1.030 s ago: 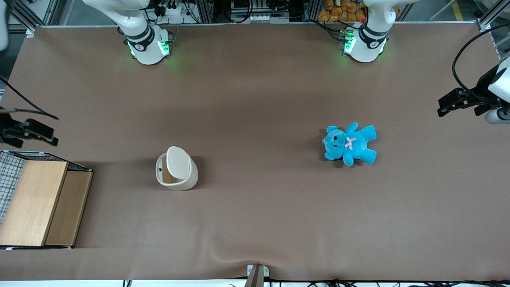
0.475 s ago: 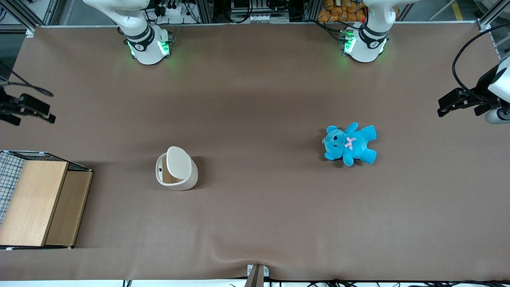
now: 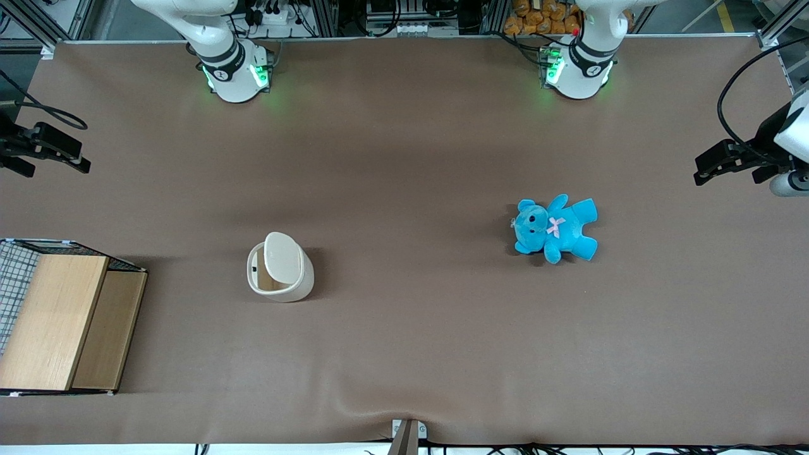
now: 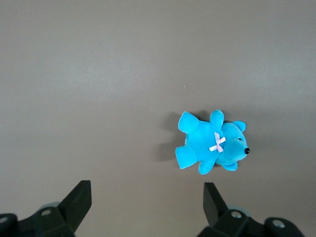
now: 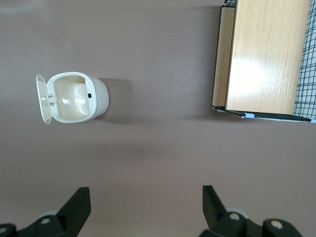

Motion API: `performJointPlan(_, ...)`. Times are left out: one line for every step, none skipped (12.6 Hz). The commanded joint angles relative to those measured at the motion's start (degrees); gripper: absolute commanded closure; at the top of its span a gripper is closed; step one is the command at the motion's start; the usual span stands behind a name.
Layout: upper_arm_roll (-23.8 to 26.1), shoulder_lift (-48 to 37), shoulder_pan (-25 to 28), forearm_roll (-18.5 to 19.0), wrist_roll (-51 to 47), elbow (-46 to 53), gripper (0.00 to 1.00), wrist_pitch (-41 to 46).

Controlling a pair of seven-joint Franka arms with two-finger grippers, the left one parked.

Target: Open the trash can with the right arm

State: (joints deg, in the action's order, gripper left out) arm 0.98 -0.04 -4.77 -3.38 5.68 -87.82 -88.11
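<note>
A brown tabletop [image 3: 404, 158] is seen. The trash can [image 3: 280, 266] stands on it with its lid raised, its tan inside showing bare. The gripper [image 5: 143, 205] is held high near the tabletop's edge at the working arm's end, well apart from the trash can; its fingers [image 5: 79, 205] are spread wide, holding nothing. A wooden box [image 3: 63, 319] occupies the corner nearest the front camera.
</note>
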Motion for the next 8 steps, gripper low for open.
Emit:
performJointPlan(0.6,-1.02,0.03,-0.67,-0.06,-1.12,0.0,-0.66)
performJointPlan(0.6,-0.93,0.03,-0.49,-0.06,-1.03,0.0,-0.66)
performJointPlan(0.6,-0.93,0.29,0.03,-0.06,-0.77,0.0,-0.66)
performJointPlan(0.52,-1.11,0.99,0.47,-0.06,-0.33,0.0,-0.22)
performJointPlan(0.52,-1.19,1.87,0.91,-0.15,-0.24,0.0,-0.13)
performJointPlan(0.43,-1.11,2.14,1.18,-0.06,-0.24,0.0,-0.04)
performJointPlan(0.17,-1.11,3.18,1.35,-0.06,-0.33,0.0,0.13)
performJointPlan(-1.05,-1.19,5.54,1.88,-0.06,-0.33,0.0,0.48)
